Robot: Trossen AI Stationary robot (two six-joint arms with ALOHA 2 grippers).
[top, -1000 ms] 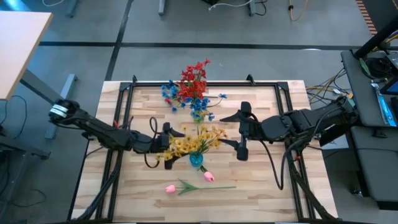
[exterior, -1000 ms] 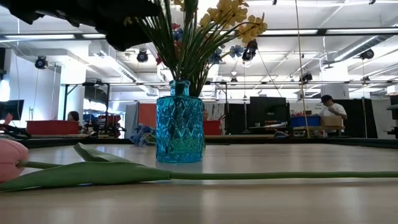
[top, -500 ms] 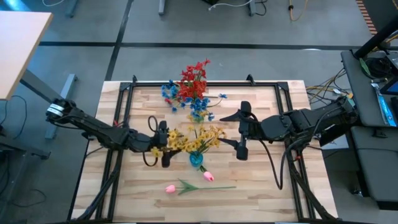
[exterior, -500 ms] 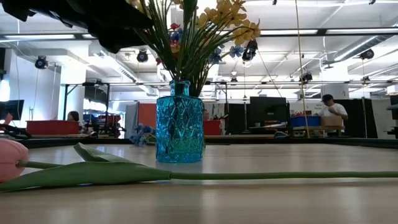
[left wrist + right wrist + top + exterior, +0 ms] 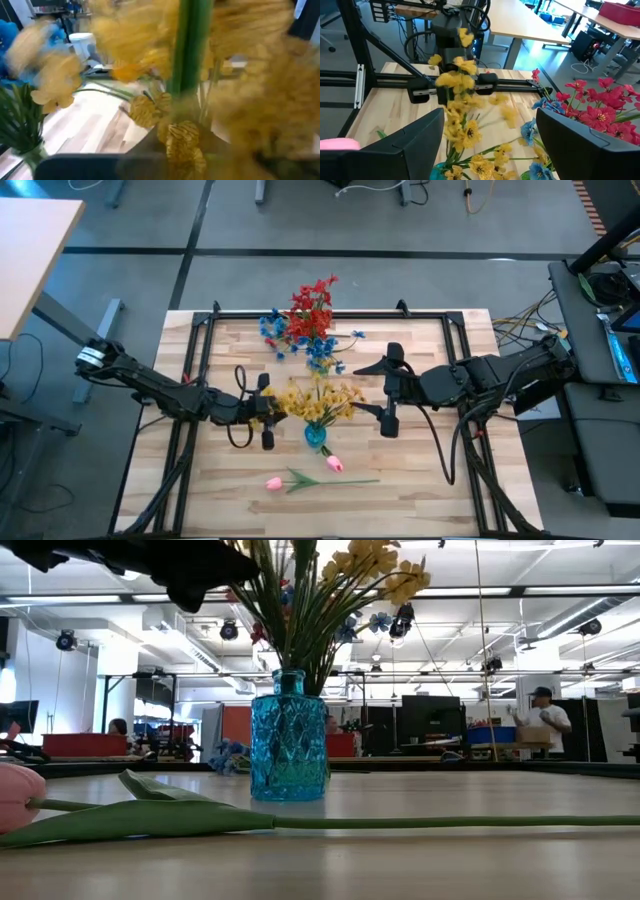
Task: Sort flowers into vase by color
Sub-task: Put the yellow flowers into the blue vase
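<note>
Yellow spray: cluster (image 5: 318, 402) sits in the blue glass vase (image 5: 316, 436), mid-table.
Left gripper: (image 5: 266, 411) fingers brought together just beside the yellow blooms, on their left; whether a stem is pinched between them, can't tell.
Key relation: vase mouth lies right of the left gripper and slightly toward the table's front edge; stems stand near upright, so any reseat looks like a straight-down push.
Right gripper: (image 5: 388, 394) waits with fingers apart, right of the vase, clear of the blooms.
Loose flower: pink tulip (image 5: 274, 482) lies flat near the front edge, stem running left-right; left arm looks a little nearer.
Back pile: red spray (image 5: 312, 305) and blue spray (image 5: 272, 328) at the rear.
View gap: low view shows the stems entering the vase neck (image 5: 289, 680); left wrist view is mostly blurred yellow and one green stem (image 5: 192, 45).
</note>
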